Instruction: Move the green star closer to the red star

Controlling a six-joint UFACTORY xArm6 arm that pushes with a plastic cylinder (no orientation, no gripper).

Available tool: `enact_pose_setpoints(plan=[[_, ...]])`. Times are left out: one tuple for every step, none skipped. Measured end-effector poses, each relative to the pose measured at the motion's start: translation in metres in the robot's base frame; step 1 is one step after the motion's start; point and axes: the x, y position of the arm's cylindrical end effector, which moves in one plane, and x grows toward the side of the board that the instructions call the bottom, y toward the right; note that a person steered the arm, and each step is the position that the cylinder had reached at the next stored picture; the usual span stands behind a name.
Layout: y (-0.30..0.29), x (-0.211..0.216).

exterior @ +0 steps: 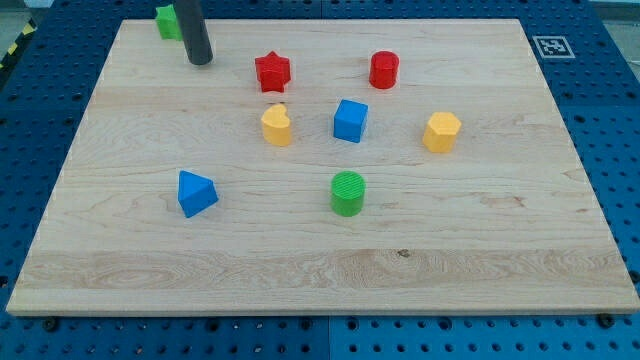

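Note:
The green star (pixel 166 21) sits at the board's top left corner, partly hidden behind my rod. The red star (pixel 271 71) lies to its right and lower, in the upper middle of the board. My tip (pixel 200 60) rests on the board just right of and below the green star, between it and the red star, about 70 px left of the red star. It is very close to the green star; contact cannot be made out.
A red cylinder (pixel 384 69) stands right of the red star. Below are a yellow heart-like block (pixel 277 126), a blue cube (pixel 350 120), a yellow hexagon (pixel 441 131), a green cylinder (pixel 348 192) and a blue triangular block (pixel 196 192). The wooden board (pixel 320 270) has edges all round.

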Motion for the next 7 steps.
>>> enact_pose_setpoints(plan=[[0.000, 0.000], [-0.007, 0.007], [-0.058, 0.007], [-0.105, -0.026], [-0.112, -0.085], [-0.111, -0.086], [-0.096, -0.085]])
